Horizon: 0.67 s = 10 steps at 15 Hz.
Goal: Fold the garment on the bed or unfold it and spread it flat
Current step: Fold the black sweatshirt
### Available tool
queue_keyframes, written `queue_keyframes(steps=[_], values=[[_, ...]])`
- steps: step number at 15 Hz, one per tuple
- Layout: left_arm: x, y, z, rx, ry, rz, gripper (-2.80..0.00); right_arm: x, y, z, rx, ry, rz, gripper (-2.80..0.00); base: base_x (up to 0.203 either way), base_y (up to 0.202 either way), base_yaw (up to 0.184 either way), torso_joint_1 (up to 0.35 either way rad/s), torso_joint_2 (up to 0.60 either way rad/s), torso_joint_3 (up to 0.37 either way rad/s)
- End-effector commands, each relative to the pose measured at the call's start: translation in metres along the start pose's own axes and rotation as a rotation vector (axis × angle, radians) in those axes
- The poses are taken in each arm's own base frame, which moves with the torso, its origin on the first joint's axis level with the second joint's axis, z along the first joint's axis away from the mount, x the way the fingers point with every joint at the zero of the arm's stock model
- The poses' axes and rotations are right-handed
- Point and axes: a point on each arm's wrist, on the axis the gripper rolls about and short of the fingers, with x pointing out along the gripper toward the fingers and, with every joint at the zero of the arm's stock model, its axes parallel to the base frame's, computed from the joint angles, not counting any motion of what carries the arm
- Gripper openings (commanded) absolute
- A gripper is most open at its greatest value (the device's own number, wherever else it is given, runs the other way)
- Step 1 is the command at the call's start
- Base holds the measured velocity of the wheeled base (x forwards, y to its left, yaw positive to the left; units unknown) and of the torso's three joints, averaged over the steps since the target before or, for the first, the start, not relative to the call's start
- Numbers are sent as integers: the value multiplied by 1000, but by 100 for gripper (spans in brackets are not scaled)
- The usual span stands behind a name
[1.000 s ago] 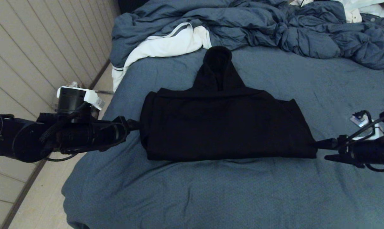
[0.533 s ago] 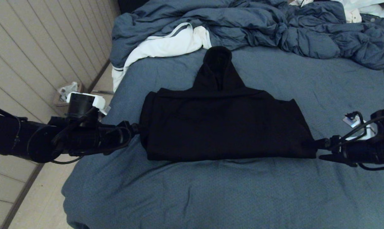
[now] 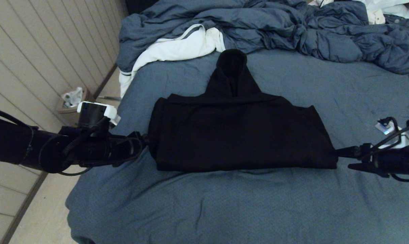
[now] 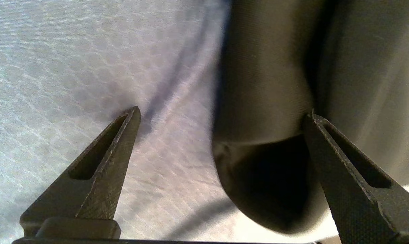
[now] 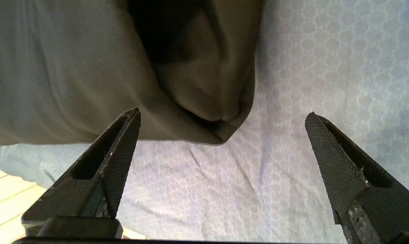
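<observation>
Hoodie [image 3: 238,135] lies mid-bed [image 3: 224,210], folded into a wide rectangular block, hood pointing away from me toward the duvet [image 3: 292,30]. Sleeves not visible; fabric looks doubled along the near edge.

My left hand [image 3: 146,138] sits at the hoodie's left edge, low over the sheet. Fingers [image 4: 109,162] apart; in the left wrist view one finger is over bare sheet, the other touches a rounded fold of the hoodie [image 4: 268,142]. Nothing is clamped.

My right hand [image 3: 341,159] sits at the hoodie's near right corner. Fingers [image 5: 106,169] spread wide; in the right wrist view the folded corner [image 5: 204,101] lies ahead of the tips, between them but not touched as far as I can tell. The sheet under it shows small creases.

Surroundings: duvet bunched across the far end of the bed. White cloth [image 3: 177,47] with grey stripes lies at the far left, partly under the duvet and hanging over the bed's edge. Small bin [image 3: 70,101] on the floor beside the wall, left of the bed.
</observation>
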Motion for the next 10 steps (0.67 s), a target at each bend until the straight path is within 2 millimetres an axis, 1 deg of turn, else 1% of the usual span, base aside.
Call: queue_keyframes(steps=[1, 2, 6, 8, 10], values=[[7, 3, -1, -8, 6, 4, 0, -10, 1, 0, -3, -24, -7, 0, 0, 0, 0, 0, 0, 0], [11, 3, 0, -7, -8, 1, 0, -14, 0, -1, -3, -32, -15, 0, 0, 0, 0, 0, 0, 0], [11, 1, 3, -23, -49, 12, 0, -25, -8, -4, -8, -52, -36, 0, 0, 0, 0, 0, 0, 0], [12, 0, 1, -23, -42, 8, 0, -28, -9, -5, -9, -57, -26, 0, 0, 0, 0, 0, 0, 0], [5, -8, -2, -17, -46, -13, 0, -31, -5, -6, -18, -64, -24, 0, 0, 0, 0, 0, 0, 0]])
